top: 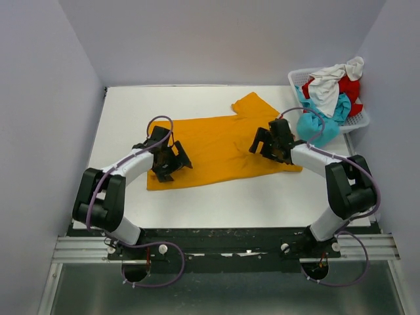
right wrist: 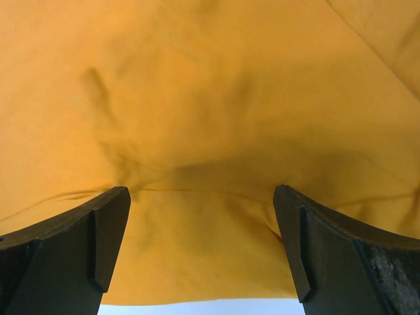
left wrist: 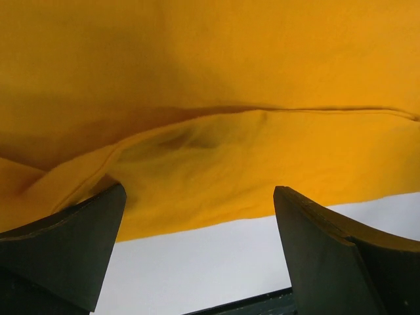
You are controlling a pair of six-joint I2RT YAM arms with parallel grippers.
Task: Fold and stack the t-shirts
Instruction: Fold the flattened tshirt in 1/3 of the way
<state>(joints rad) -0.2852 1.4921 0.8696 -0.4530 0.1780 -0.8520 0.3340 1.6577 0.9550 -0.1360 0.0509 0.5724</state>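
**A:** Fingers (left wrist: 65, 249) are showing spread wide on both wrist cams, pinching nothing. The left gripper (left wrist: 199, 197) is hovering at the mustard-orange t-shirt (left wrist: 210, 79) edge, the right gripper (right wrist: 202, 197) over plain cloth.

**B:** Only the top view's showing it lying mid-table (top: 131, 105), with the other t-shirts (top: 325, 92) piling in the far-right basket (top: 359, 122).

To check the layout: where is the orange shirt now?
In the top view the orange shirt lies spread in the middle of the table, its ends under the left gripper and the right gripper, left of the basket.

Orange t-shirt (top: 216, 147) partly hidden under left pincer (top: 174, 167); likewise right pincer (top: 260, 140).
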